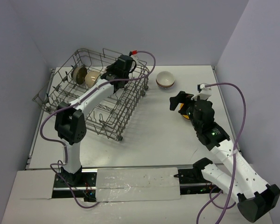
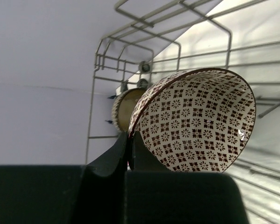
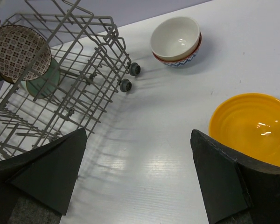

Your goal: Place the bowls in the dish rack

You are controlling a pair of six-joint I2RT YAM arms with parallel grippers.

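Top view: fixed high at the near edge, looking down over the whole table [image 1: 149, 137]. Left wrist view: very close, low at the rack [image 2: 178, 56], facing a patterned bowl [image 2: 200, 121]. Right wrist view: above the tabletop, angled down; shares rack and patterned bowl.

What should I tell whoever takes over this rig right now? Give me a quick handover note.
Left gripper: shut, fingers pinching the rim of the patterned bowl, held on edge inside the dish rack.
Right gripper: open over the table, holding nothing; the orange bowl sits beside one finger.
In the rack: at least one more, a beige bowl behind the held one.
On the table: the orange bowl, and a white bowl nested in a blue-patterned bowl.
Done: some bowls racked. Left: release the patterned bowl, then load the orange bowl and the nested pair.
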